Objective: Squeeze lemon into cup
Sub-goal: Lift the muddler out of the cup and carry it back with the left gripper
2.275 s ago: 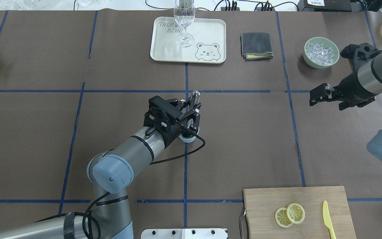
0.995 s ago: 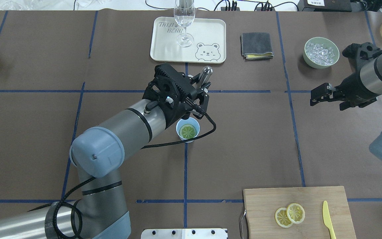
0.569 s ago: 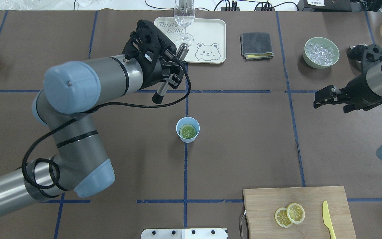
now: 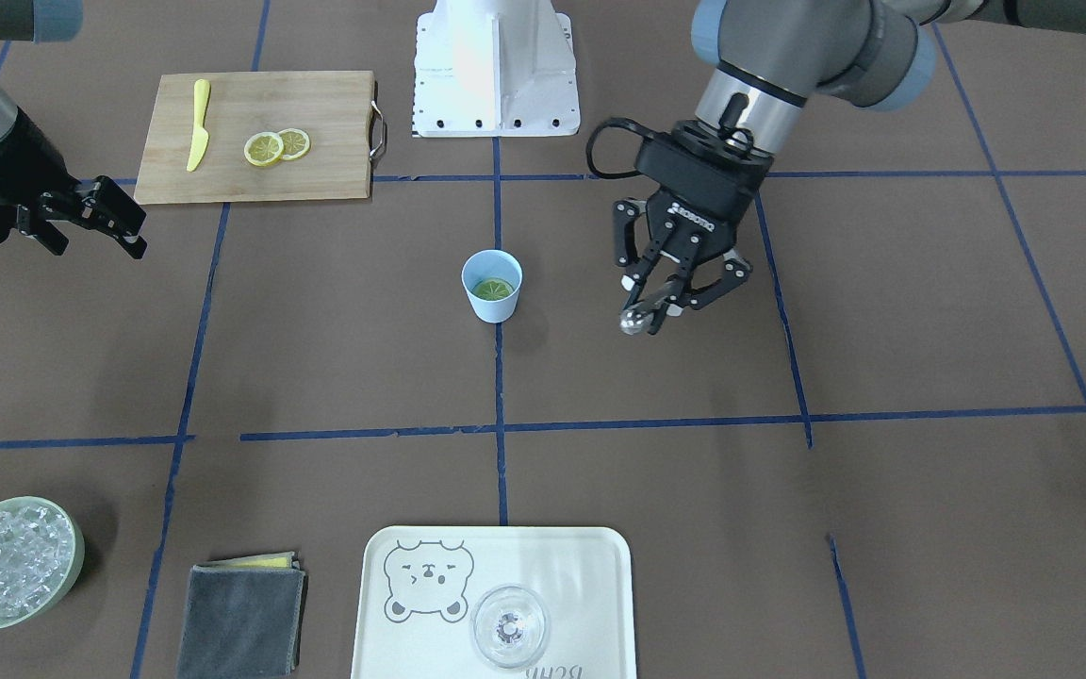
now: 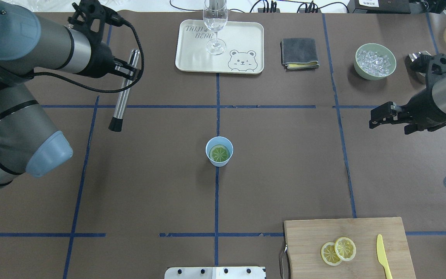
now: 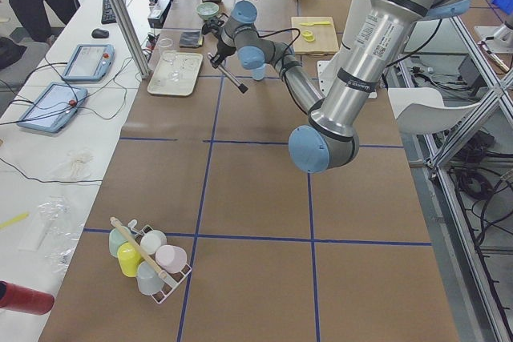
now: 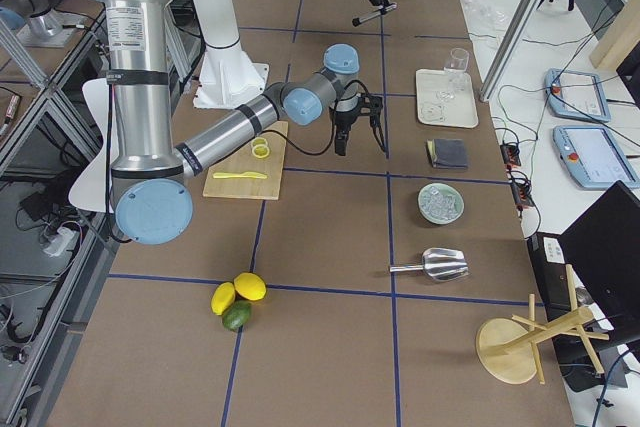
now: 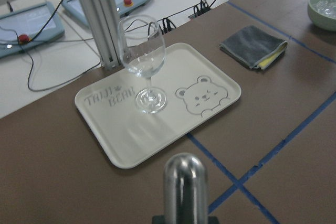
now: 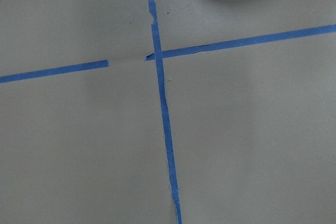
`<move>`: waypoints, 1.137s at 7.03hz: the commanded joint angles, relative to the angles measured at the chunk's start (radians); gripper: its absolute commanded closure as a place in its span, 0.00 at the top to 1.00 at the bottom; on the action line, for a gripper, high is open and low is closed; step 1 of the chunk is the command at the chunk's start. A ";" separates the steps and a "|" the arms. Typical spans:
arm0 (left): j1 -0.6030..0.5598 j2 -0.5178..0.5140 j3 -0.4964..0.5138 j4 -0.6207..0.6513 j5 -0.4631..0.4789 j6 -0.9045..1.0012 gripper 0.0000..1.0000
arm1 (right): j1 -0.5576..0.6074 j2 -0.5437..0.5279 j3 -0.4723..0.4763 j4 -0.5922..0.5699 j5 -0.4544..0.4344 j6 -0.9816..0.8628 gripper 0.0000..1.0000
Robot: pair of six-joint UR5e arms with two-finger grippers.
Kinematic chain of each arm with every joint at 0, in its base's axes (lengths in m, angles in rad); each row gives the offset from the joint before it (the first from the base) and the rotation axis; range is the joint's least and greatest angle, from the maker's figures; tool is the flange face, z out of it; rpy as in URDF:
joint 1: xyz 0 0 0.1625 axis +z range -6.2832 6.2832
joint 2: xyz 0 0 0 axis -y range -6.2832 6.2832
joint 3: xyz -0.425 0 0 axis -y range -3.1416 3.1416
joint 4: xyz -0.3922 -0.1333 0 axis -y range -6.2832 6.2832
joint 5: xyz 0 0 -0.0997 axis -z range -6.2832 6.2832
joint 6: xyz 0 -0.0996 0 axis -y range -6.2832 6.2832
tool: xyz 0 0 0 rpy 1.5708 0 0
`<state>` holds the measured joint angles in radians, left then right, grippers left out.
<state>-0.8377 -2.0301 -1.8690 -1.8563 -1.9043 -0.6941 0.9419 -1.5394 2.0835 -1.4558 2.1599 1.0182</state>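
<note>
The light-blue cup [image 5: 212, 158] [image 4: 491, 307] stands at the table's middle, and a lime slice [image 5: 220, 154] [image 4: 493, 288] lies flat inside it. Two lemon slices [image 5: 338, 251] [image 4: 277, 146] overlap on the wooden cutting board [image 5: 362, 232]. My left gripper [image 5: 128, 70] [image 4: 670, 288] is raised at the far left, well away from the cup, and is shut on a metal muddler rod [image 5: 122, 97] [image 8: 184, 182]. My right gripper [image 5: 379, 116] [image 4: 133, 226] hovers open and holds nothing at the right side.
A cream tray [image 5: 246, 42] with a clear stemmed glass [image 5: 215, 27] sits at the far middle. Beside it lie a grey cloth [image 5: 299, 52] and a green bowl of ice [image 5: 375, 61]. A yellow knife [image 5: 381, 255] rests on the board.
My left arm lifted the muddler out of the cup and swung it to the far left, uncovering the slice inside. The right arm drifted slightly to the right.
</note>
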 commanded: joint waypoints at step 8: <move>-0.080 0.301 0.212 0.082 -0.208 -0.035 0.00 | 0.000 -0.007 -0.005 0.000 -0.003 -0.009 1.00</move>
<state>-0.9176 -1.7297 -1.7054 -1.7292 -2.1125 -0.8154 0.9419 -1.5470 2.0781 -1.4558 2.1569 1.0078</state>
